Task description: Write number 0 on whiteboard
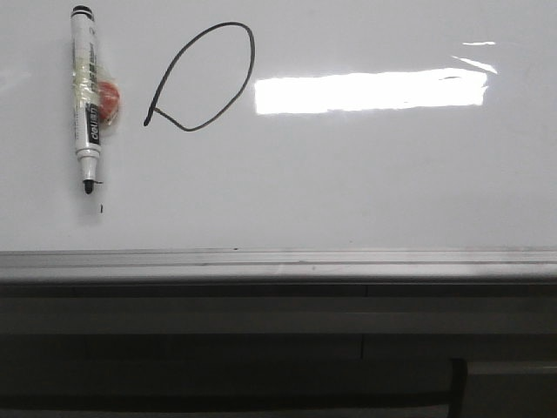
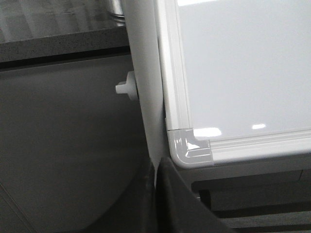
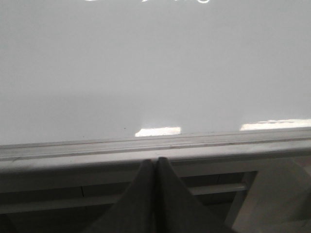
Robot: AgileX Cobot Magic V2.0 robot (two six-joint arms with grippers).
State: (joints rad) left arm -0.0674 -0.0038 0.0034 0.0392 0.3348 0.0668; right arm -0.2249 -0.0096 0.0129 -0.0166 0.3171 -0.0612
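The grey metal strip (image 1: 278,261) along the lower edge of the whiteboard (image 1: 365,192) is seen nearest in the front view. The number 0 (image 1: 204,77) is drawn in the upper left of the frame as a slanted loop, its tail at the lower left. Just left of it a marker (image 1: 86,96) is laid uncapped on the board, a tiny dash (image 1: 101,208) below its tip. The left pincer (image 2: 156,167) and right pincer (image 3: 156,162) are clenched on nothing, off the board edge. The task is judged done; if the marker is nudged, the 0 could be smeared or a stray line added.
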